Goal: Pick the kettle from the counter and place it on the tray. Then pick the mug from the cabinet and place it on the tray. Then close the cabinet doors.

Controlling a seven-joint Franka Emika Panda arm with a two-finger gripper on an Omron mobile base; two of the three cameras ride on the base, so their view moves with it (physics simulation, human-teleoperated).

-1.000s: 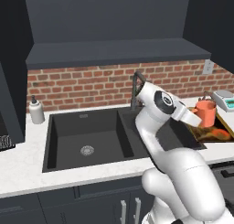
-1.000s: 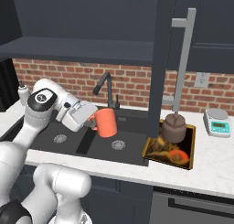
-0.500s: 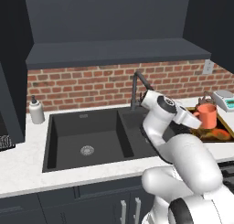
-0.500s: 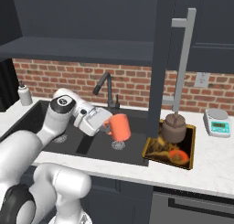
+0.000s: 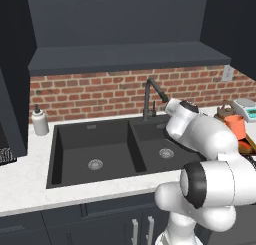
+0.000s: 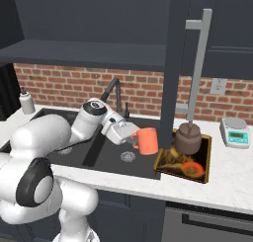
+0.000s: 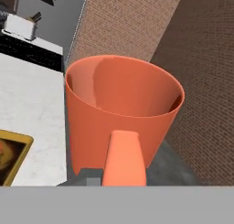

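My gripper point(image 6: 132, 136) is shut on the handle of the orange mug point(image 6: 147, 141), which hangs upright over the right end of the black sink, just left of the tray point(image 6: 203, 159). In the hand view the mug point(image 7: 123, 113) looms close, handle toward me, with a corner of the tray point(image 7: 10, 155) at lower left. The brownish kettle point(image 6: 188, 138) stands on the tray. From the left base the mug point(image 5: 233, 123) shows past my arm, in front of the kettle point(image 5: 224, 110). The cabinet point(image 5: 125, 34) is open, and a door point(image 6: 179, 53) with its silver handle point(image 6: 197, 63) juts out above the tray.
A black faucet point(image 6: 115, 92) rises behind the sink point(image 5: 100, 149). At the far left of the counter point(image 6: 227, 184) stands a white soap bottle point(image 6: 26, 101), and a white scale point(image 6: 235, 131) sits right of the tray. The open door hangs over the tray's left side.
My arm has carried the mug rightward across the sink and a little lower, from near the faucet to beside the tray's left edge. Kettle and tray have not moved.
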